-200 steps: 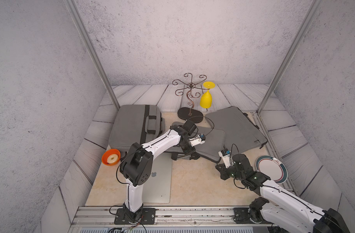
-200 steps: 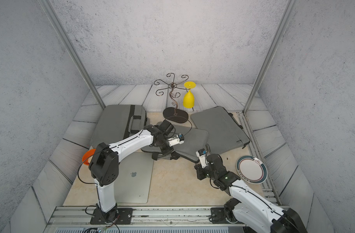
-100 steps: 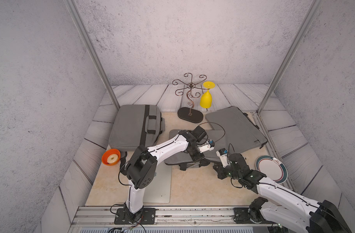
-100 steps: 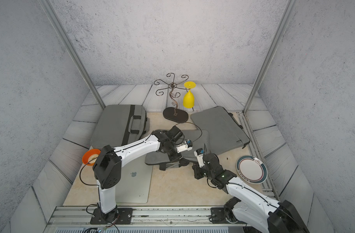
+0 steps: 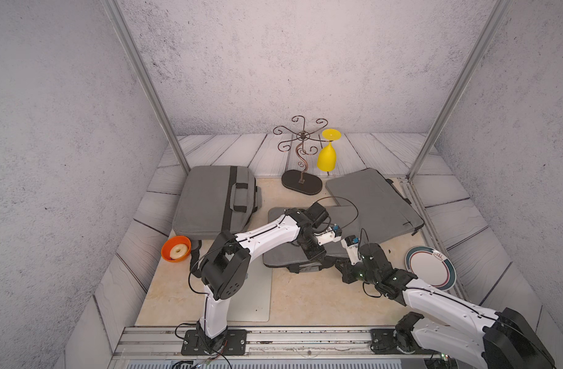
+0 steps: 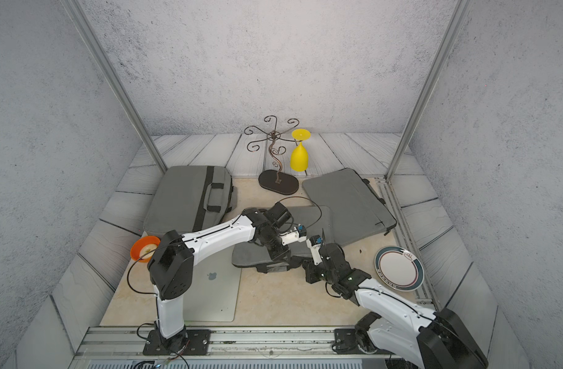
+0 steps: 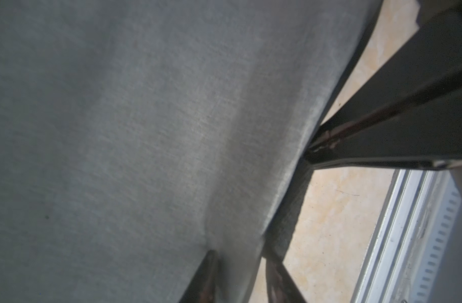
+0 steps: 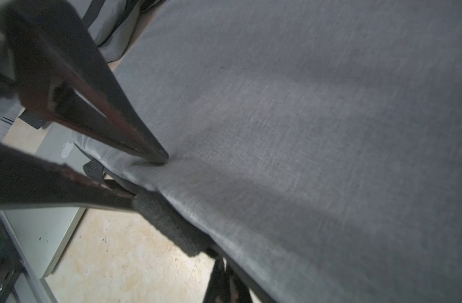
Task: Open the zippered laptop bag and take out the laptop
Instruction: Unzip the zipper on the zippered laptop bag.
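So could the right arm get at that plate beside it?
Probably yes. The plate lies bare on the table close beside the right arm, nothing between them. The right gripper is shut at the middle bag edge, though, so it would have to leave that first.

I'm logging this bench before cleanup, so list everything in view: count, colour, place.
handled bag: 1, grey, back left
flat bag: 1, grey, back right
middle bag: 1, grey, centre
laptop: 1, silver, front left
bowl: 1, orange, left edge
plate: 1, teal-rimmed white, right
stand: 1, dark metal, back centre
glass: 1, yellow, inverted on stand
left gripper: 1, black, open at middle bag's front edge
right gripper: 1, black, shut beside it
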